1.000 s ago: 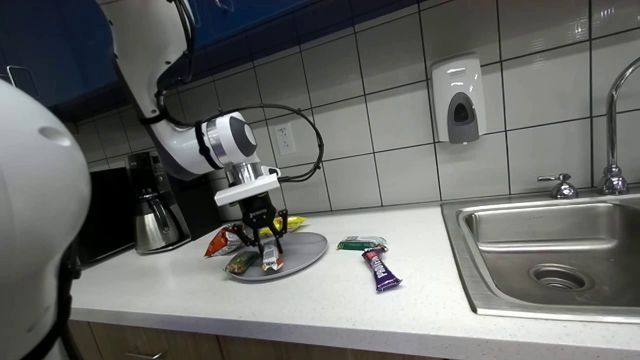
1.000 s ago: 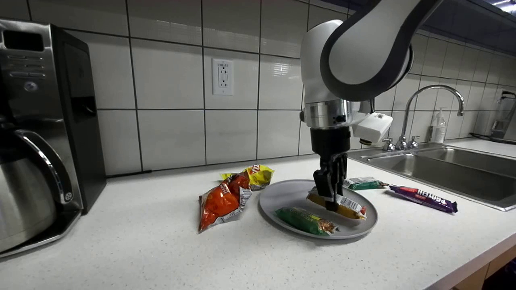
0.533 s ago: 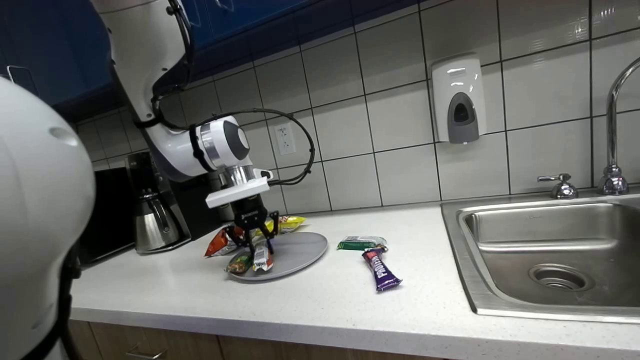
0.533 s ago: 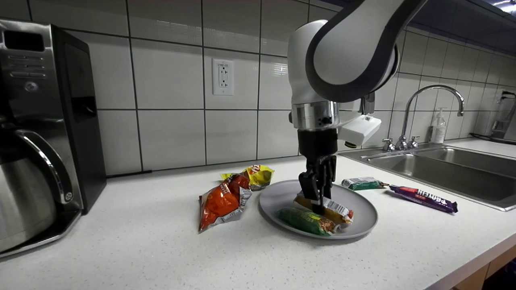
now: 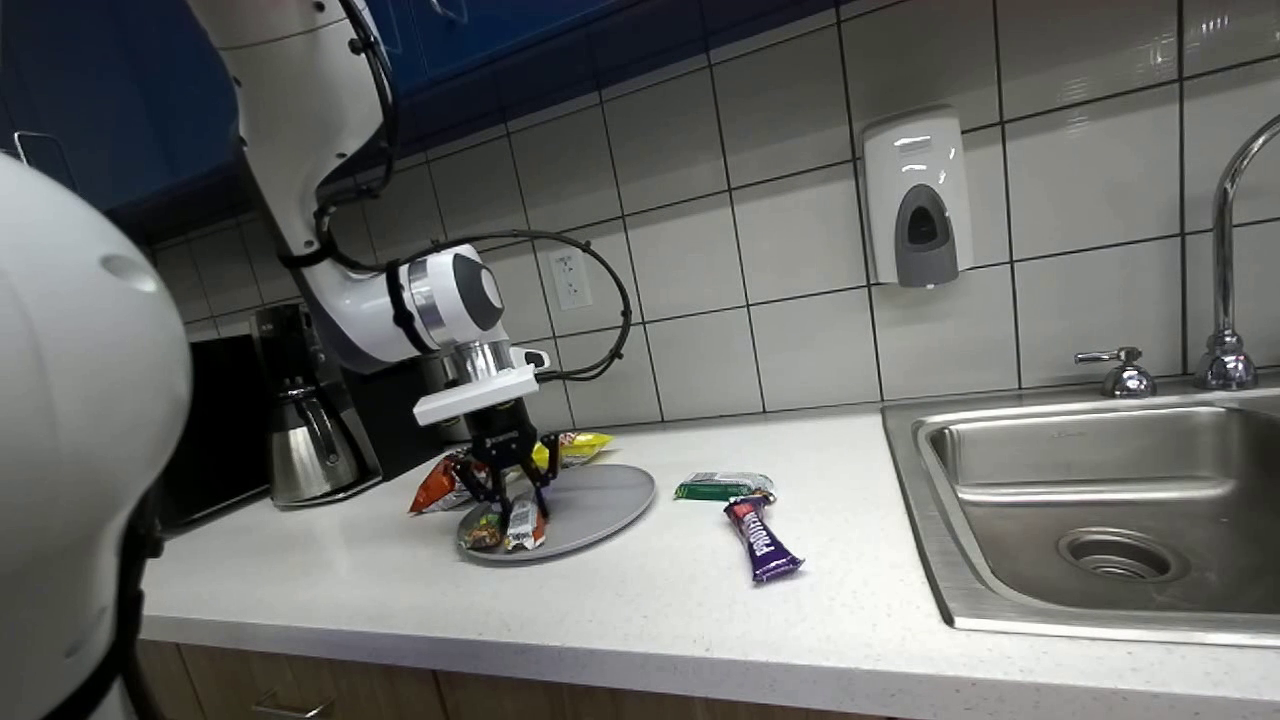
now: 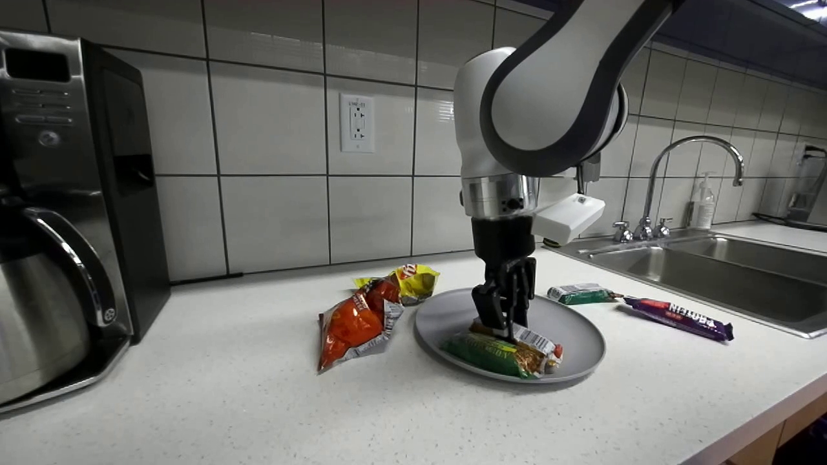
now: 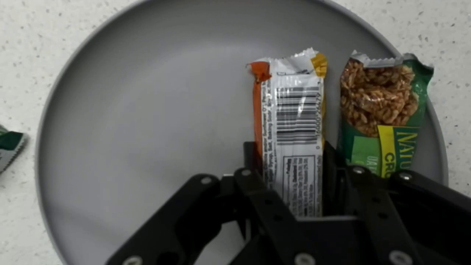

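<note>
My gripper (image 7: 291, 156) is shut on an orange, white and yellow wrapped bar (image 7: 294, 110), with one finger against each long side. In both exterior views the gripper (image 5: 524, 515) (image 6: 510, 329) points down with the bar (image 5: 525, 533) (image 6: 541, 342) low over or on a round grey plate (image 5: 605, 500) (image 6: 578, 329). I cannot tell whether the bar touches the plate. A green granola bar (image 7: 381, 103) lies beside it on the plate, close to one finger. The green bar also shows in both exterior views (image 5: 483, 533) (image 6: 488, 355). The held bar's rear end is hidden by the gripper.
A red-orange chip bag (image 6: 355, 326) and a yellow bag (image 6: 418, 284) lie beside the plate near the tiled wall. Another green-and-white bar (image 6: 581, 294) and a purple protein bar (image 6: 681, 318) lie toward the sink (image 5: 920, 520). A coffee maker (image 6: 113, 194) stands at the side.
My gripper has carried the held bar across the plate toward the green bar and lowered it. The green bar appears to have shifted slightly. The other packages have not moved.
</note>
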Robot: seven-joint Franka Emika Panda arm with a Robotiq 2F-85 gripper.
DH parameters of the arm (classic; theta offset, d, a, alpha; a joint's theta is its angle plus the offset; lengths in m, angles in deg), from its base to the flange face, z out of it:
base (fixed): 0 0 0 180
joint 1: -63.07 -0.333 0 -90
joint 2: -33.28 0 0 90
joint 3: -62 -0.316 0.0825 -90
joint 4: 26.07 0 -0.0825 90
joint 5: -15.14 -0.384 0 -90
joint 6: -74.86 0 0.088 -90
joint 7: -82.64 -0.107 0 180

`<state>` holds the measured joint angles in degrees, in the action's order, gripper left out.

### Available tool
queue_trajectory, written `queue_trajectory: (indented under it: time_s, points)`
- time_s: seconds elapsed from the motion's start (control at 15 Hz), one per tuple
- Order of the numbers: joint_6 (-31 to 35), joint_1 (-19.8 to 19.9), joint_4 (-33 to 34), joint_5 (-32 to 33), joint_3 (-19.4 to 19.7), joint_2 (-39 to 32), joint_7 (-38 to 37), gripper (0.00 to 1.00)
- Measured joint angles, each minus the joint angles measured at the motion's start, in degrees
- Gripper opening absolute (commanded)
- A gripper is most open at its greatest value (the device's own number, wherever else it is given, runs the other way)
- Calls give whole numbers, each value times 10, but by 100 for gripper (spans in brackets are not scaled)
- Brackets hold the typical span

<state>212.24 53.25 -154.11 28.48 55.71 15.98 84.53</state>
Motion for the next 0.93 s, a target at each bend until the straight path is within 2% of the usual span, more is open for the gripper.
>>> queue_trajectory:
  time_s: [0.2,0.27,0.67,0.93]
  points:
    - [-4,0,3,-2,0,0,0,97]
    - [-6,0,4,-2,0,0,0,100]
    - [-24,1,6,-2,5,22,1,100]
    - [-46,6,5,2,23,44,1,100]
